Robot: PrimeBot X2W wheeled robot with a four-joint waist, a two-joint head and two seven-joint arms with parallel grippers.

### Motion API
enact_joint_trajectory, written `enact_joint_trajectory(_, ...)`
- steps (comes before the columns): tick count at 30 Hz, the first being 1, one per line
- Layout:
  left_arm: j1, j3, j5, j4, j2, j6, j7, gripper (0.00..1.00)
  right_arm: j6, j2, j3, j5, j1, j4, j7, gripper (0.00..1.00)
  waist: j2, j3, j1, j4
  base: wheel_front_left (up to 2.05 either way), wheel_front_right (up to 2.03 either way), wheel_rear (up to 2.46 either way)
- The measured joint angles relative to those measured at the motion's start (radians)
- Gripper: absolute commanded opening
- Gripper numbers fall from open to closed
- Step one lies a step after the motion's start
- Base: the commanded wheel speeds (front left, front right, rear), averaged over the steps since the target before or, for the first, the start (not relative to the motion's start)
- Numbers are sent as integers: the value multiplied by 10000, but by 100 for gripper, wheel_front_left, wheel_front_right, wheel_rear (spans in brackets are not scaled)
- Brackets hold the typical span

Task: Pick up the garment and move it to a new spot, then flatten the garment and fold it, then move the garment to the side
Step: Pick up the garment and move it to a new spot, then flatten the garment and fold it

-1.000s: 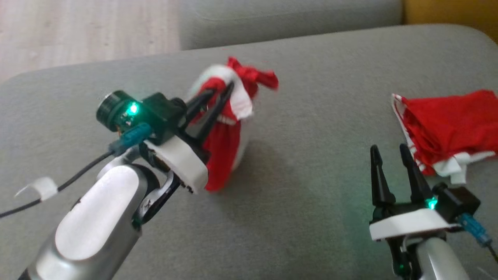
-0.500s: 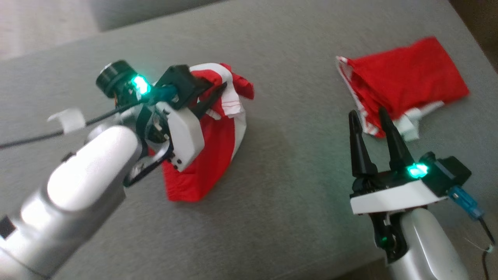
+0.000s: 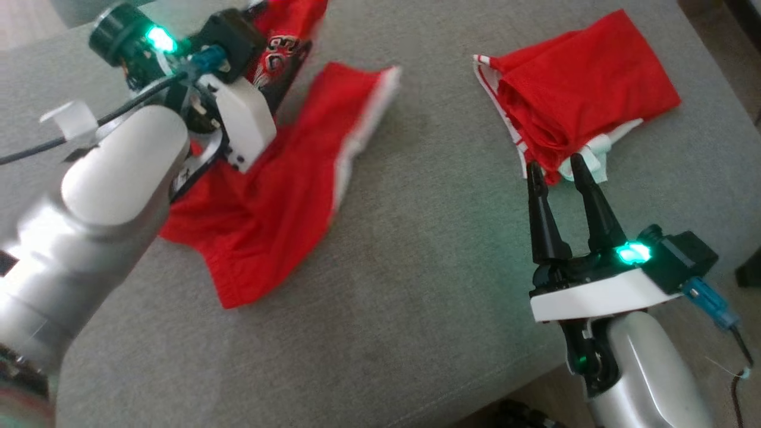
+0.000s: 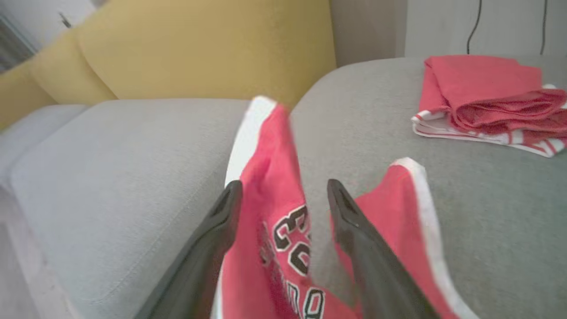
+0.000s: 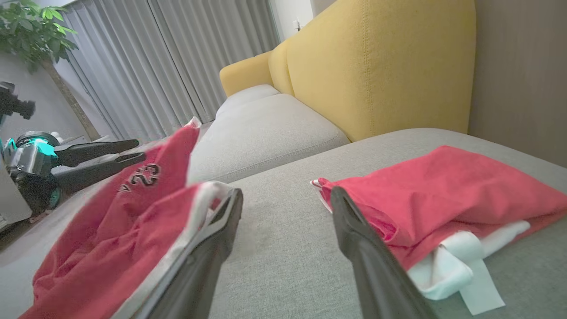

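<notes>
The garment (image 3: 279,196) is red with white trim and lies loosely spread on the grey sofa cushion (image 3: 428,249), left of centre. One end of it (image 4: 274,230), printed with black and white numerals, rises between the fingers of my left gripper (image 4: 283,190). Those fingers stand wide apart and do not pinch the cloth. The right wrist view shows the same garment (image 5: 133,212) with the left gripper (image 5: 139,149) behind it. My right gripper (image 3: 559,169) is open and holds nothing. It hovers over the cushion to the garment's right.
A second red and white garment (image 3: 582,101), folded, lies at the far right, just beyond my right fingertips. The cushion's front edge (image 3: 523,386) runs close by my right wrist. A yellow backrest (image 5: 376,66) and another grey cushion (image 5: 266,128) stand behind.
My left gripper has opened and let go of the bunched garment, which has dropped and spread out on the cushion. The camera has tilted and shifted. The right gripper stays open.
</notes>
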Motion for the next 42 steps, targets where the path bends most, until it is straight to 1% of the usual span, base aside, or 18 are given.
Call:
enact_joint_trajectory(2,-56,184,119,500,-230,318,-583,100,0,0,-44,-21,1,0,0,100,0,-30,-1,123,0,0,0)
enact_joint_trajectory(3,-56,265,121,717,-324,408,-813,100,0,0,-88,-69,1,2,0,100,0,-55,-1,197,0,0,0)
enact_joint_trajectory(6,-45,330,88,1183,-548,443,-1398,100,0,0,-245,-244,4,8,0,100,0,-148,-1,475,0,0,0)
enact_joint_trajectory(9,4,408,13,1340,-738,451,-1925,100,0,0,-431,-456,8,13,-13,100,0,-272,-1,806,0,0,0)
enact_joint_trajectory(10,56,472,12,1344,-780,516,-2125,100,0,0,-489,-533,11,15,-13,100,0,-323,-1,925,0,0,0)
enact_joint_trajectory(14,609,853,-359,1227,-878,965,-2953,100,0,0,-878,-901,50,48,-13,100,0,-575,-1,1423,0,0,0)
enact_joint_trajectory(16,1133,1064,-558,986,-890,1290,-3331,100,2,0,-1101,-1060,78,61,-13,100,0,-728,-2,1687,0,0,0)
enact_joint_trajectory(17,1730,1285,-729,648,-884,1641,-3609,100,0,0,-1321,-1214,189,61,-15,100,0,-886,-2,1952,0,0,0)
enact_joint_trajectory(23,3901,2054,-1170,-918,-826,2734,-3931,100,2,2,-1868,-1557,700,65,-29,100,0,-1329,-3,2770,0,0,0)
enact_joint_trajectory(25,4712,2351,-1202,-1519,-769,3047,-3950,100,0,4,-1996,-1622,784,59,-40,100,0,-1469,-3,3010,0,0,0)
enact_joint_trajectory(28,5902,2940,-1009,-2525,-780,3392,-3958,100,0,4,-2142,-1685,982,58,-40,100,0,-1665,-3,3321,0,0,0)
enact_joint_trajectory(30,6642,3350,-767,-3041,-844,3505,-3958,100,2,8,-2199,-1685,1152,63,-40,100,0,-1795,-3,3485,0,0,0)
enact_joint_trajectory(31,7322,3697,-585,-3354,-989,3530,-3958,100,0,6,-2263,-1685,1322,63,-40,100,0,-1907,-4,3611,0,0,0)
enact_joint_trajectory(33,7843,3883,-366,-3492,-1120,3499,-3958,100,2,6,-2284,-1685,1433,63,-40,100,0,-1972,-3,3697,0,0,0)
enact_joint_trajectory(37,8158,4048,146,-3521,-1296,3099,-3958,100,0,10,-2270,-1685,1454,67,-40,100,0,-2011,-3,3742,0,0,0)
enact_joint_trajectory(38,8158,4048,146,-3521,-1296,3099,-3958,100,0,10,-2270,-1685,1454,67,-40,100,0,-2011,-3,3742,0,0,0)
enact_joint_trajectory(40,8151,4021,288,-3430,-1350,2809,-3958,100,0,10,-2234,-1689,1453,67,-40,100,0,-2009,-2,3705,0,0,0)
enact_joint_trajectory(42,8154,3776,322,-3126,-1352,2439,-3954,100,2,10,-2184,-1705,1451,67,-40,100,0,-1987,-3,3639,0,0,0)
